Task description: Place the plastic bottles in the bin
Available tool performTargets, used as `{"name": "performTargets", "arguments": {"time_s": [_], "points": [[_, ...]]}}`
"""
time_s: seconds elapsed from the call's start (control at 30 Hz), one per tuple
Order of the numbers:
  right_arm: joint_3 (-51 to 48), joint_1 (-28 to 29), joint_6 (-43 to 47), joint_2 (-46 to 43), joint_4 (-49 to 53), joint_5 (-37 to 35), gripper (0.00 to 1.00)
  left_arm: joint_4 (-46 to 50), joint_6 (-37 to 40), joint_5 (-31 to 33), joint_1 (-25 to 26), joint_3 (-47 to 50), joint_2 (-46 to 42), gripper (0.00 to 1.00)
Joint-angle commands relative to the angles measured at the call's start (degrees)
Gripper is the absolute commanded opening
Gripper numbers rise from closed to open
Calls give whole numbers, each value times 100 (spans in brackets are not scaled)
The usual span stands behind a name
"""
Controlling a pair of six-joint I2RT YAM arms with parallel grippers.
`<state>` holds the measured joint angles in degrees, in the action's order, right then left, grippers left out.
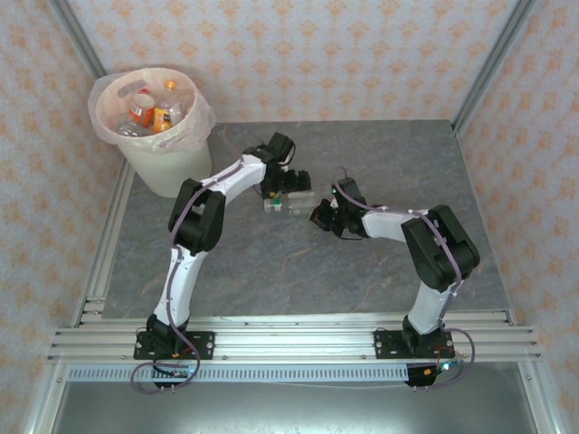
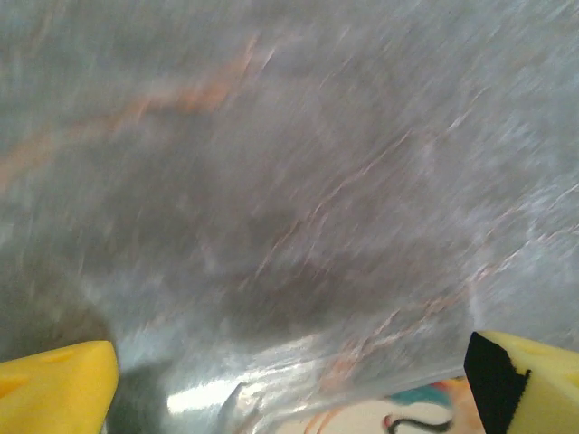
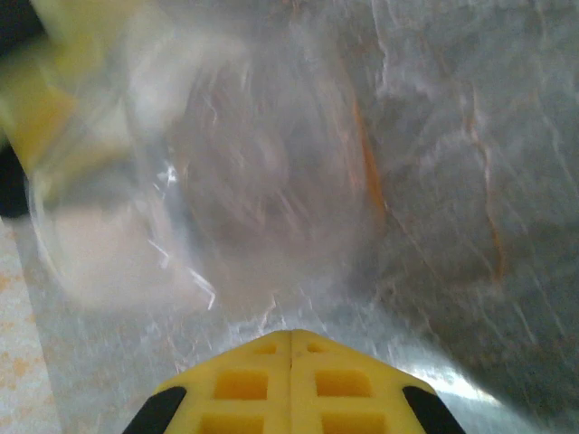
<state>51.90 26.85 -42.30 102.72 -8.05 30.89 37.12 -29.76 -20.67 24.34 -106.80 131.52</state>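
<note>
By the far left corner of the bench [image 1: 271, 271], the cream-white bin [image 1: 167, 172] is standing upright, with its pinkish bag liner [image 1: 204, 113] folding out over the rim. Several plastic bottles [image 1: 149, 110] with orange and red labels are lying inside it.

Near the middle of the bench, one clear plastic bottle [image 1: 288, 204] is lying on its side on the grey marbled surface, between the tips of the two arms. The left arm [image 1: 194, 221] is stretching from the near edge toward the far right, and the left jaws are hanging at the far side of this bottle. In the left wrist view their yellow pads [image 2: 56, 387] are standing wide apart. Clear plastic and a scrap of coloured label [image 2: 425, 414] are showing low between them, all blurred. Whether the pads are touching the bottle I cannot tell.

The right arm [image 1: 439, 249] is bending in from the right, and the right jaws are sitting just right of the bottle, low over the bench. In the right wrist view they are pressing together with nothing between them, and the bottle is lying just ahead, blurred.
</note>
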Motion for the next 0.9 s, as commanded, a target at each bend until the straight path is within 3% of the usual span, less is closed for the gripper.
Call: {"name": "performTargets", "arguments": {"time_s": [0.0, 0.27, 0.4, 0.67, 0.77, 0.87], "points": [[188, -81, -261, 238, -539, -344, 0, -337, -374, -82, -31, 644, -802, 100], [657, -274, -410, 772, -757, -33, 0, -1111, -869, -114, 176, 1993, -1736, 100], [757, -341, -445, 850, -790, 9, 0, -1241, -1006, 242, 360, 2308, -2009, 100], [688, -481, -360, 764, -687, 58, 0, -1270, -909, 190, 476, 2224, -2069, 100], [472, -648, -460, 554, -809, 24, 0, -865, -592, 594, 713, 2002, -2050, 100], [264, -805, -402, 158, -739, -26, 5, -226, -851, 1501, 948, 1736, -2008, 100]]}}
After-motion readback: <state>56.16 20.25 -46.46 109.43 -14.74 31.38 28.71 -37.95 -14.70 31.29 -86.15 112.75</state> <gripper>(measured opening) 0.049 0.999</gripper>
